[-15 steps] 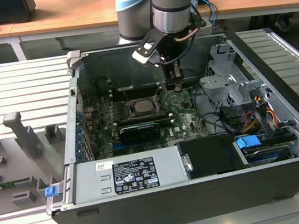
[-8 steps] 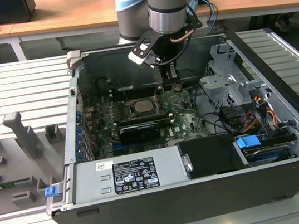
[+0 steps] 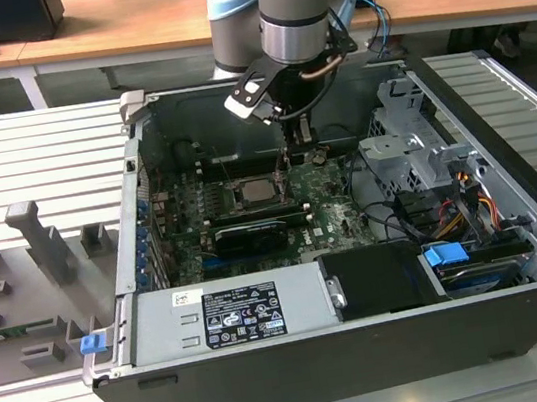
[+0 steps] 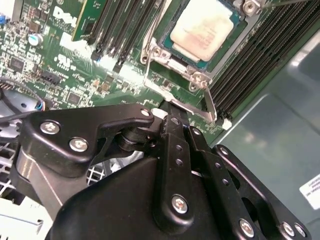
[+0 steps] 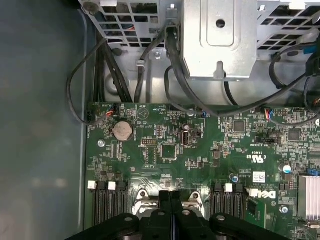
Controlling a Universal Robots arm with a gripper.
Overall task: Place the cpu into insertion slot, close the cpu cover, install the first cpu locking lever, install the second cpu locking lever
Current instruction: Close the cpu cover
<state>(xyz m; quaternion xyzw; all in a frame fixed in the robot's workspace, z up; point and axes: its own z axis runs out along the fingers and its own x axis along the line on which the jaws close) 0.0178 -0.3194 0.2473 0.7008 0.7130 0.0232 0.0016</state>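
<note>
The cpu (image 4: 202, 27) lies seated in the insertion slot (image 3: 236, 196), its dull silver top facing up. The slot is set in the green motherboard (image 5: 200, 150) on the floor of the open computer case (image 3: 275, 382), with banks of long black memory slots (image 4: 250, 55) running along either side of it. The cpu cover (image 4: 172, 62), a silver frame, stands open beside the chip.

The gripper (image 4: 172, 107) reaches down into the case just beside the socket. In both wrist views its two black fingers (image 5: 164, 200) are pressed together with no gap between them. Their tips meet a thin silver locking lever (image 4: 197, 110) that runs along the socket's edge; I cannot tell whether the lever is pinched or merely touched. A round coin cell (image 5: 122, 131) sits near one corner of the motherboard.
</note>
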